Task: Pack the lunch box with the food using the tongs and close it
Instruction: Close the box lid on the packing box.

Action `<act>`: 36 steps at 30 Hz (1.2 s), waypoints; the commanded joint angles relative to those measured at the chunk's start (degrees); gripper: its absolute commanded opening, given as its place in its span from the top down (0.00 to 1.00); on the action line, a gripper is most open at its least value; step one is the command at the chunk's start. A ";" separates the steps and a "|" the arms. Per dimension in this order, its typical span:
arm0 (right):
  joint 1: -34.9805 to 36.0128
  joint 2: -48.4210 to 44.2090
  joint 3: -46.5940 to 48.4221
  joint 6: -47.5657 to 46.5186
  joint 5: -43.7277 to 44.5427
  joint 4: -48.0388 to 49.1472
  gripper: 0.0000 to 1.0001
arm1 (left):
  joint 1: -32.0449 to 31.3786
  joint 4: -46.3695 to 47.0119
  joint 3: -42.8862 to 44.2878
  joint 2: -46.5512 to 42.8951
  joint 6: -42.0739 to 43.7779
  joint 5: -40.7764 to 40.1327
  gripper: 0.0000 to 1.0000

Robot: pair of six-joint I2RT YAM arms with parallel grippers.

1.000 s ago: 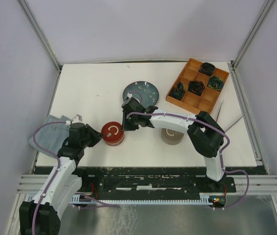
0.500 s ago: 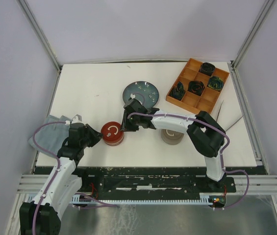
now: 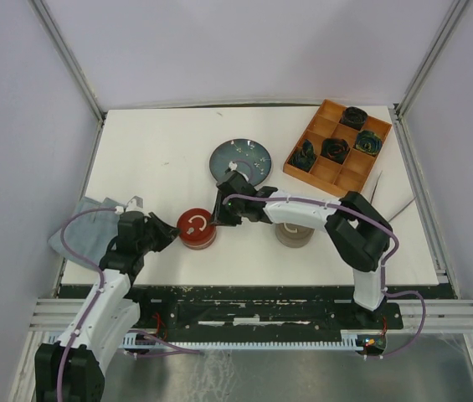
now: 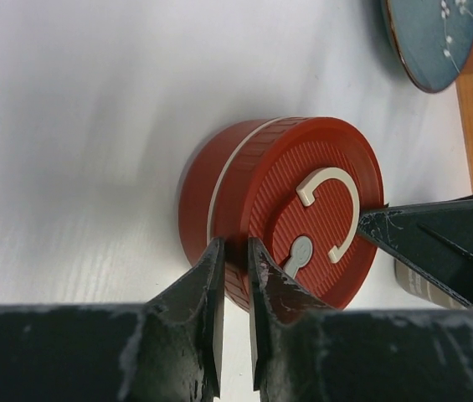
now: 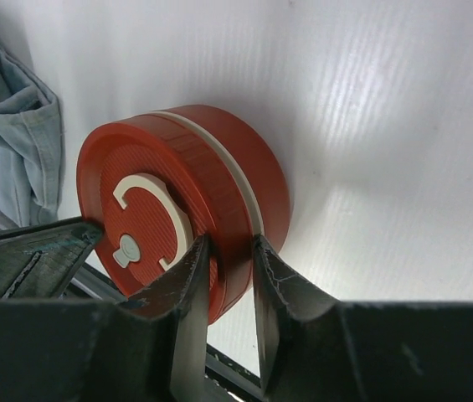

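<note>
Rigid, probably light lunch box (image 3: 196,228), lower centre; left gripper (image 4: 234,249) clamps and right gripper (image 5: 228,249) is closing on its ribbed lid rim, the surest hold.

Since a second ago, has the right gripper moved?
Yes. The right gripper shifted slightly, rightward in the top view.

The lunch box (image 3: 195,228) is brick red, with a white band (image 4: 222,186) and a cream hook (image 4: 355,209) on its ribbed lid (image 4: 282,180). The plate (image 3: 240,157) is slate blue with white flecks. The tray (image 3: 326,174) is orange, its rosettes (image 3: 334,149) dark green.
</note>
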 commanded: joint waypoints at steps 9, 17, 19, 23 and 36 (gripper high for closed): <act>0.27 -7.79 -9.04 -3.68 4.33 -4.54 0.78 | -5.35 12.01 0.87 1.57 -2.82 15.23 0.84; 0.27 -9.87 -9.57 -4.58 4.04 -3.18 0.87 | -7.02 7.97 0.61 0.20 -2.40 10.11 0.79; 0.26 -10.05 -8.89 -4.94 3.03 -3.26 0.90 | -7.00 7.73 0.94 -0.13 -2.28 9.75 0.78; 0.27 -10.40 -8.49 -4.30 1.84 -3.22 0.95 | -7.07 7.64 2.22 0.58 -1.80 10.03 0.78; 0.31 -8.79 -7.06 -5.01 1.57 -5.85 0.93 | -7.12 5.88 0.77 0.29 -1.32 8.42 0.80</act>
